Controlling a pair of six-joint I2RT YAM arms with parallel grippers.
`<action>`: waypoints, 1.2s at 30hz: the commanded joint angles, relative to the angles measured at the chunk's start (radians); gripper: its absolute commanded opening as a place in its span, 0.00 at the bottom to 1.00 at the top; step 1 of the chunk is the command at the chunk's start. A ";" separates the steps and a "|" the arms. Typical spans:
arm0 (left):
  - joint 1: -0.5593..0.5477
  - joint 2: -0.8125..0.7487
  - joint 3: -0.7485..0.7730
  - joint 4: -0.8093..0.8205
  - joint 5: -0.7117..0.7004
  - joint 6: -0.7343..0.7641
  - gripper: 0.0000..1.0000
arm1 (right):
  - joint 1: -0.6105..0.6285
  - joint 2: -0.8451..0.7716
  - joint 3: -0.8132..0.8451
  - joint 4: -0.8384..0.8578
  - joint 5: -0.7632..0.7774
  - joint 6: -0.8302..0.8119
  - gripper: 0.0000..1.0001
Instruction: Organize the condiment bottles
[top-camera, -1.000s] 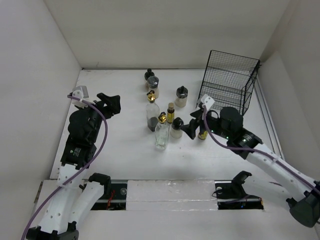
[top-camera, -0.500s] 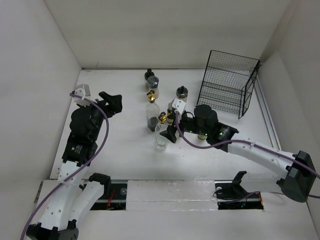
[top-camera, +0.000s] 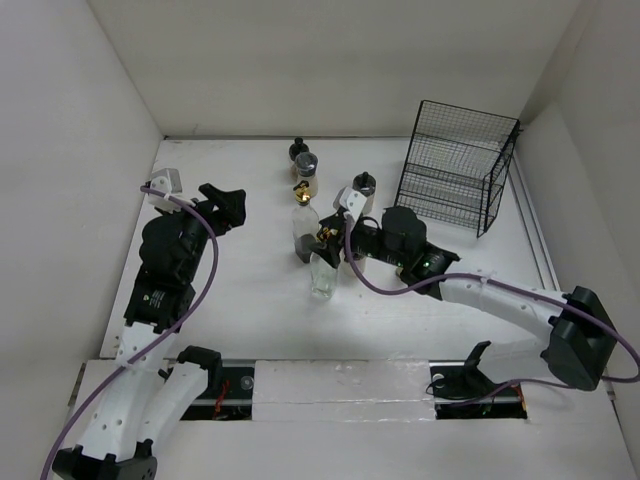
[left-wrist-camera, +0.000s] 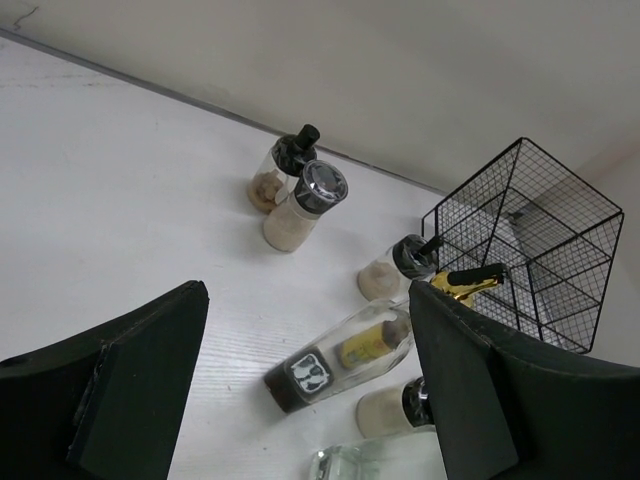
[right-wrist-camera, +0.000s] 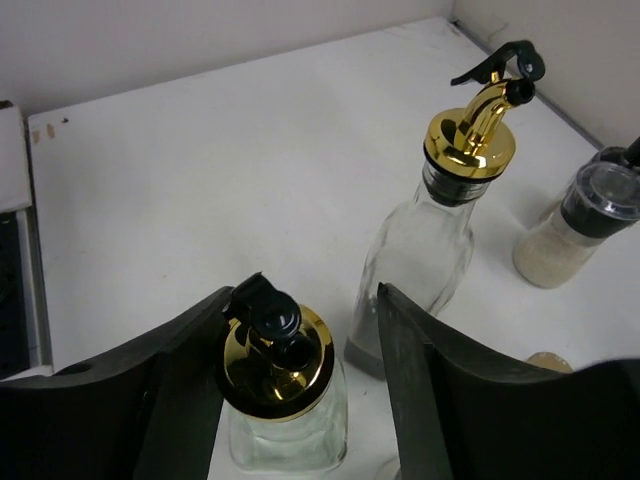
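The condiment bottles stand in a cluster at mid-table. A clear glass bottle with a gold pourer (top-camera: 322, 276) is nearest, and a tall dark-bottomed one (top-camera: 303, 236) stands behind it. Black-capped jars (top-camera: 306, 172) stand farther back. My right gripper (top-camera: 331, 246) is open, with its jaws on either side of the near bottle's gold cap (right-wrist-camera: 279, 352). The second tall bottle (right-wrist-camera: 432, 232) stands just beyond. My left gripper (top-camera: 224, 205) is open and empty, left of the cluster. Its view shows the tall bottle (left-wrist-camera: 338, 356) and four jars (left-wrist-camera: 303, 204). A yellow bottle shows through the glass.
The black wire rack (top-camera: 456, 166) stands at the back right and also shows in the left wrist view (left-wrist-camera: 528, 238). White walls close in the table at the back and both sides. Another black-capped jar (top-camera: 364, 186) stands between the cluster and the rack.
My right arm has swung left from beside the rack to the bottle cluster, and its open jaws now straddle the near clear bottle's top. The left arm has barely moved.
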 joint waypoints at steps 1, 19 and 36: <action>0.005 -0.010 -0.011 0.051 0.013 -0.005 0.78 | 0.009 0.008 -0.001 0.157 0.026 0.021 0.62; 0.005 -0.019 -0.011 0.060 0.024 -0.005 0.78 | 0.009 -0.005 -0.032 0.175 0.008 0.040 0.11; 0.005 -0.053 -0.011 0.050 0.015 -0.005 0.76 | -0.167 -0.201 0.528 -0.062 0.158 0.011 0.00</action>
